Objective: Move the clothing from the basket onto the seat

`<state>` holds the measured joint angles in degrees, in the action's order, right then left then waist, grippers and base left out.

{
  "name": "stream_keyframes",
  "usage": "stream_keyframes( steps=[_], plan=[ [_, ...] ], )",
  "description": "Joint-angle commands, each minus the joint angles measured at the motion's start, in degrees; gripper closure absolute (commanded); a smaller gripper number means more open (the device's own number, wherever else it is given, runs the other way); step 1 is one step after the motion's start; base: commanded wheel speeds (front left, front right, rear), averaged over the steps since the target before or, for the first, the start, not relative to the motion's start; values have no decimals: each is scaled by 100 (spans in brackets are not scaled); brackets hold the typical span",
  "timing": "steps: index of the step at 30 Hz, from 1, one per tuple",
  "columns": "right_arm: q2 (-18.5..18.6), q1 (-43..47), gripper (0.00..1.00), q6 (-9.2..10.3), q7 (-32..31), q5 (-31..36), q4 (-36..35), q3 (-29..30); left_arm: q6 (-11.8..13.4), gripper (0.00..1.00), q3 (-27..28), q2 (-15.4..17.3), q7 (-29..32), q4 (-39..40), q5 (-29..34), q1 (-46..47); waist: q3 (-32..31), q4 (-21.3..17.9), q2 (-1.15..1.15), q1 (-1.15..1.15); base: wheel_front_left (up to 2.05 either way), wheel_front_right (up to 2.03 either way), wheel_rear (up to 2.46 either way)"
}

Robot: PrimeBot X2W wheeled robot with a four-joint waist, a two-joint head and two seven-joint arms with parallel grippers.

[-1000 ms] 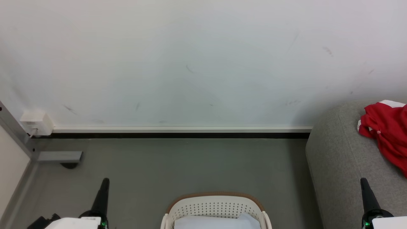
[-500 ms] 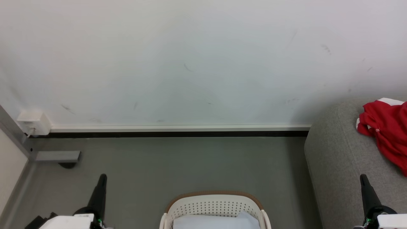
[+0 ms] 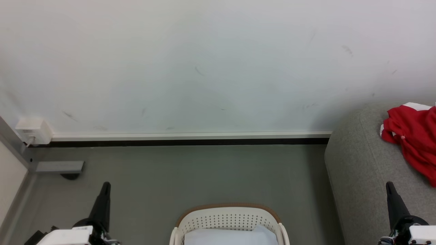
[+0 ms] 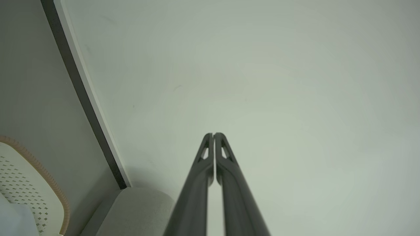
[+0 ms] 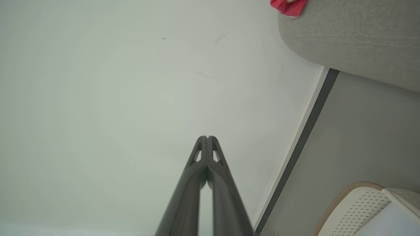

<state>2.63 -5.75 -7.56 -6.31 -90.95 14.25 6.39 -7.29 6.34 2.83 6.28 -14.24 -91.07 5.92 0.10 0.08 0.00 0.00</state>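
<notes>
Red soft clothing (image 3: pixel 414 139) lies crumpled on the grey woven seat (image 3: pixel 354 177), well apart from the perforated cream basket (image 3: pixel 231 219) with its brown rim. The left claw (image 4: pixel 213 134) and right claw (image 5: pixel 207 137) are both pressed closed and empty. A pale layer (image 3: pixel 231 237), perhaps a liner, shows inside the basket. The step looks like a check for leftovers, so the next move calls for looking down into the basket.

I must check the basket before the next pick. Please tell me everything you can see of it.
The basket is cream-white plastic, its wall full of small holes, with a brown rim band. It stands upright on the grey floor, left of the seat and apart from it. Something pale lies inside.
</notes>
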Motion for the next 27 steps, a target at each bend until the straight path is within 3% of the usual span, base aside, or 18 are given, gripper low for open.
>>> stream_keyframes(
  steps=[1, 27],
  plan=[
    [45, -78, 100, 14, -19, -122, -38, 24, -35, 100, 32, 10, 34, 27, -105, 51, 3, -3, 0, 0, 0, 0, 0],
    [44, -85, 100, 13, -41, -151, -37, 26, -38, 100, 39, 9, 49, 31, -167, 52, 8, -8, 0, 0, 0, 0, 0]
  ],
)
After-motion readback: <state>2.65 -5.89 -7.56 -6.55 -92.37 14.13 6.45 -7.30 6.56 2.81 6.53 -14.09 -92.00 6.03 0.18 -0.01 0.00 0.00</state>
